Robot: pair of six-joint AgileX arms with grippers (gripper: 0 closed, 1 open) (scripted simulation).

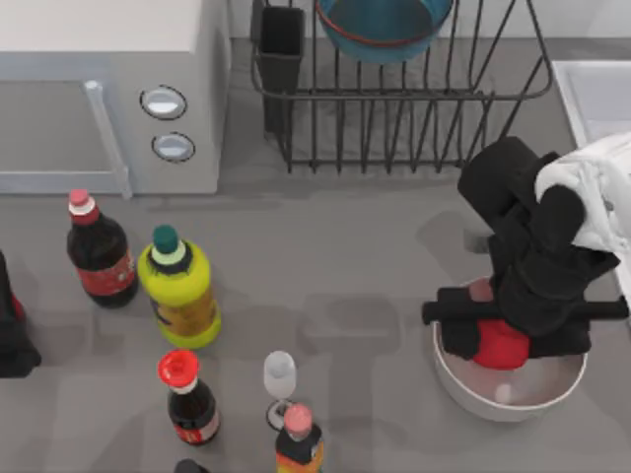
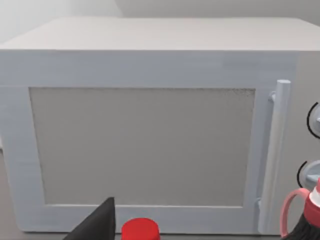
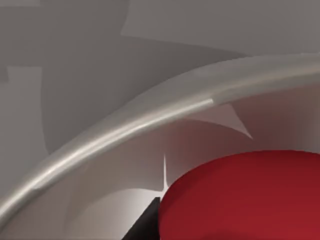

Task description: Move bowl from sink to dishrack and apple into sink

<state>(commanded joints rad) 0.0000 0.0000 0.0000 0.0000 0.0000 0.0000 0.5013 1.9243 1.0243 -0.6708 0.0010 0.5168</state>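
The teal-blue bowl (image 1: 383, 30) rests in the black wire dishrack (image 1: 394, 128) at the back of the table. Part of the pale sink (image 1: 592, 94) shows at the right edge. The red apple (image 1: 501, 347) (image 3: 250, 195) lies inside a white bowl (image 1: 508, 396) (image 3: 125, 130) at the front right. My right gripper (image 1: 505, 335) is lowered into that white bowl, with a black finger on each side of the apple, pressed against it. My left gripper (image 1: 12, 340) is parked at the far left edge.
A white microwave (image 1: 99, 89) (image 2: 150, 125) fills the back left. In front of it stand a dark bottle (image 1: 99, 251), a yellow bottle (image 1: 179, 286), a small red-capped bottle (image 1: 189, 394), a wine glass (image 1: 280, 384) and another bottle (image 1: 298, 439).
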